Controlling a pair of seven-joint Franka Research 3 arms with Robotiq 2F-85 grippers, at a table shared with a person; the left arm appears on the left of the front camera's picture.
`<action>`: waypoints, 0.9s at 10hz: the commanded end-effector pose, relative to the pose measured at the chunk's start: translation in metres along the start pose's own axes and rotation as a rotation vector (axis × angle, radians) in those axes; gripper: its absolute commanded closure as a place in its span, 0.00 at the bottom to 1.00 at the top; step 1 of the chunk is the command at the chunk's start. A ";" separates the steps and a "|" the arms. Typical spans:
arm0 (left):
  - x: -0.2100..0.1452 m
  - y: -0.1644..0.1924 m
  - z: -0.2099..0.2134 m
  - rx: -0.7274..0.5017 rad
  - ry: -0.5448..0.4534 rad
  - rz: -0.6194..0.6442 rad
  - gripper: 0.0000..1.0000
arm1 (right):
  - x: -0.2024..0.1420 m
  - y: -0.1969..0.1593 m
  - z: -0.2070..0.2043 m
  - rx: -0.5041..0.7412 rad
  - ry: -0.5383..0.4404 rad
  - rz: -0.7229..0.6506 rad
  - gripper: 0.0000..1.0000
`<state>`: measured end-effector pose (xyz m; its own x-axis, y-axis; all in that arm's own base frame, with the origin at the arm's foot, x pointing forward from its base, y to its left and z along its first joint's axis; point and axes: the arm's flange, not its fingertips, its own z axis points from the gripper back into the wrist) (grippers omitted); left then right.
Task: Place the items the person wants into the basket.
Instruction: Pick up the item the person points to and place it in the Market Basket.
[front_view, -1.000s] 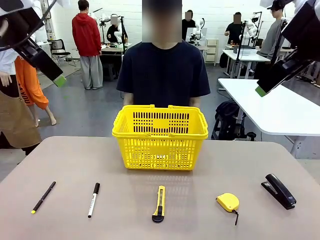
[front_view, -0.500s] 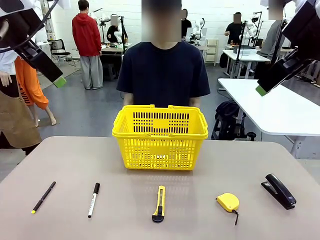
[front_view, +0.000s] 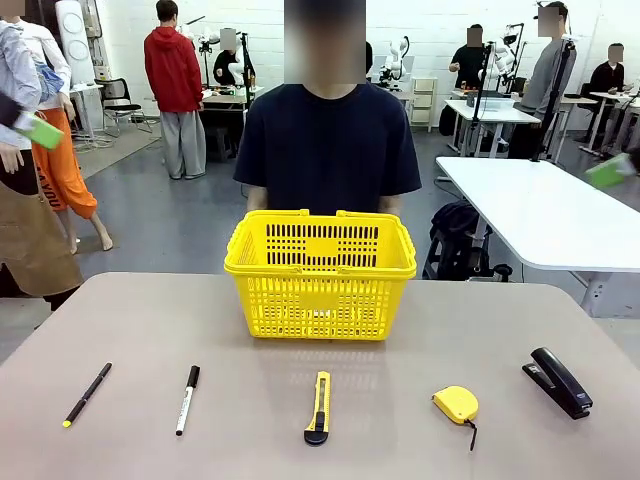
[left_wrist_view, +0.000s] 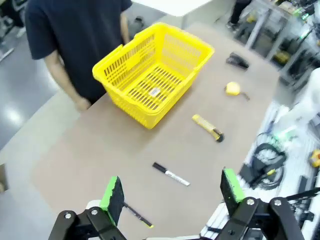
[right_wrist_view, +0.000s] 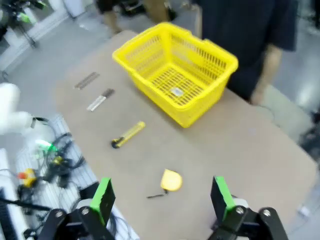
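The yellow basket (front_view: 320, 290) stands at the table's far middle, in front of the person (front_view: 330, 150) in a dark T-shirt. Near the front edge lie the utility knife (front_view: 318, 407), the yellow tape measure (front_view: 456, 404) and the black stapler (front_view: 557, 381). In the left wrist view my left gripper (left_wrist_view: 171, 192) hangs open high over the table, above the basket (left_wrist_view: 175, 95), knife (left_wrist_view: 207, 128), tape measure (left_wrist_view: 232, 89) and stapler (left_wrist_view: 237, 61). My right gripper (right_wrist_view: 161, 196) is open too, high over the basket (right_wrist_view: 150, 92), knife (right_wrist_view: 128, 135) and tape measure (right_wrist_view: 170, 180).
A thin black pen (front_view: 87, 394) and a black-and-white marker (front_view: 188, 398) lie at the front left. The person's hands (left_wrist_view: 80, 104) rest at the table's far edge, behind the basket. Blurred green pads (front_view: 40, 132) show at the front view's side edges. A white table (front_view: 540, 215) stands beyond.
Both arms have swung outward from the front view's top corners; now just blurred green pads show at its left and right edges. The objects on the table have not moved.
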<state>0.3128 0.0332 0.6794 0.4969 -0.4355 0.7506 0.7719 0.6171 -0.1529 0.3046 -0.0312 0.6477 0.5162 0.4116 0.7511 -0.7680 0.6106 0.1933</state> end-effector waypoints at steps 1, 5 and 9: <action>-0.029 0.044 0.043 -0.093 -0.093 0.127 0.00 | -0.019 -0.046 0.033 0.194 -0.039 -0.131 0.00; -0.106 0.091 0.102 -0.044 -0.209 0.255 0.00 | -0.073 -0.071 0.098 0.110 -0.219 -0.217 0.00; -0.137 0.075 0.128 0.019 -0.085 0.262 0.00 | -0.102 -0.052 0.140 -0.014 -0.123 -0.222 0.00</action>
<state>0.2592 0.2231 0.6455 0.6371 -0.1333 0.7592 0.5999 0.7042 -0.3797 0.2473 -0.1982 0.6484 0.6127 0.1305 0.7794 -0.6397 0.6610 0.3922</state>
